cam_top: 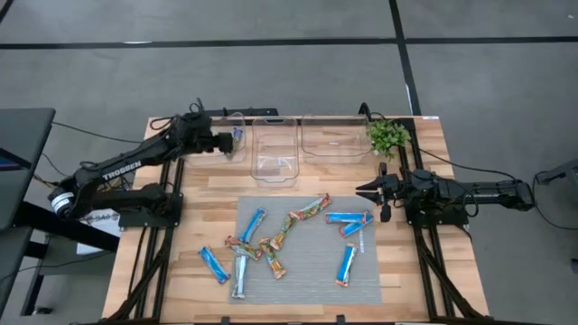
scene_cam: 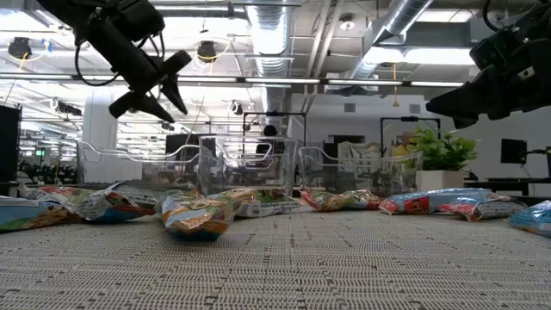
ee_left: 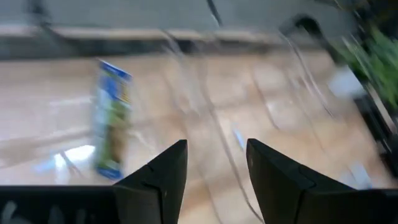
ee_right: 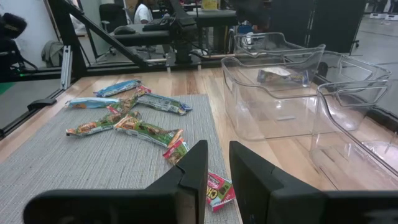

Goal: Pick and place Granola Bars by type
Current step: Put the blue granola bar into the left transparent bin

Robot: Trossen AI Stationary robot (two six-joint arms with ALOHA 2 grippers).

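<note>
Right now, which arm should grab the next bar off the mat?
Probably the left; it is moving while the right stays still. The right's open, empty pincer hovers at the mat's right edge, close to the blue bars with red ends. The left pincer is open over the leftmost bin, where a bar already lies, though farther from the pile.

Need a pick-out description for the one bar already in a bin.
Along the table's far edge stand three clear bins. The left bin sits below the left hand, and a single bar lies inside it. Every other bar lies on the grey mat, except one blue bar on the bare wood to its left.
</note>
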